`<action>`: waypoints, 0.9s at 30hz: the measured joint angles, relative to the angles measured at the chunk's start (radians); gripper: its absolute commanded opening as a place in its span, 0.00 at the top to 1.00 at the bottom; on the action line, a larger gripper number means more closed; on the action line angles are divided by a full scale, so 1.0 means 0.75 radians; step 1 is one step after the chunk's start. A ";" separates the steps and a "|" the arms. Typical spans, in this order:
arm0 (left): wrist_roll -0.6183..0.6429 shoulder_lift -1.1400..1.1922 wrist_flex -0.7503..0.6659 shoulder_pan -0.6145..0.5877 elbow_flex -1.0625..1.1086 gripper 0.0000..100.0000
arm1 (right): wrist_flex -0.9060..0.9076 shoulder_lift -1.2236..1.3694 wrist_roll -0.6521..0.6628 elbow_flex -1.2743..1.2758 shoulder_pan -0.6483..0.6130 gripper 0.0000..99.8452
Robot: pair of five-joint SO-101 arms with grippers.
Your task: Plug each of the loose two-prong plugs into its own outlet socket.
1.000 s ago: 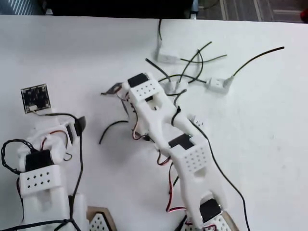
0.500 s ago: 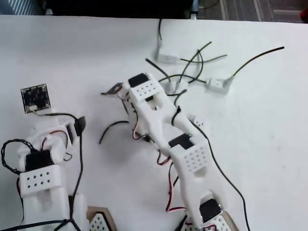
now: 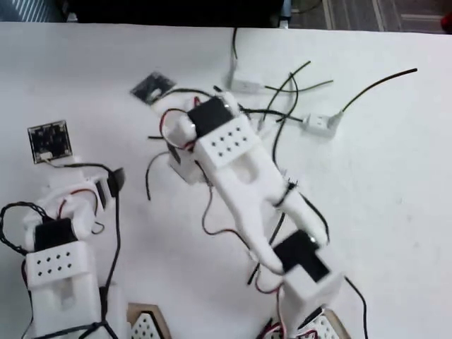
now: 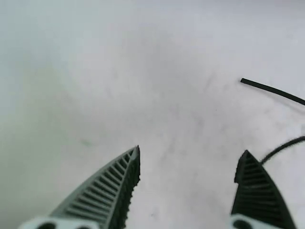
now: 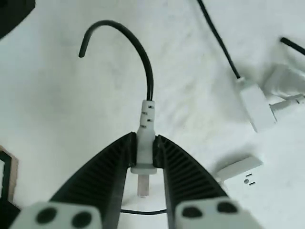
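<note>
White tbl (image 3: 395,233), evenly lit; dark strip (image 3: 169,10) along its far edge, grey plank floor (image 3: 360,13) past far-right corner, striped panel (image 3: 28,10) at far-left corner.

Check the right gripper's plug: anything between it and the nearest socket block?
Nothing visible. The right gripper is shut on the plug, and only bare table lies between it and the white socket block beside it.

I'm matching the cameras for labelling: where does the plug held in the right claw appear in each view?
Right wrist view: plug clamped in the right claw, black cable arching away.
High view: plug hidden under the right arm's wrist; probably its cable curling out toward the left arm.
Left wrist view: open left claw over the white table.
Shared landmark: that table.
</note>
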 measured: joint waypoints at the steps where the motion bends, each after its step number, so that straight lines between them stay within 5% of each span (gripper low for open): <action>1: 0.000 0.000 0.037 0.000 -0.041 0.68 | 0.000 -0.043 -0.035 0.000 -0.002 0.98; 14: 0.000 0.000 0.694 0.115 -0.730 0.68 | 0.000 -0.464 -0.274 0.037 0.045 0.98; 27: 0.000 -0.057 0.741 0.378 -0.775 0.68 | -0.235 -1.015 -0.276 0.659 -0.080 0.98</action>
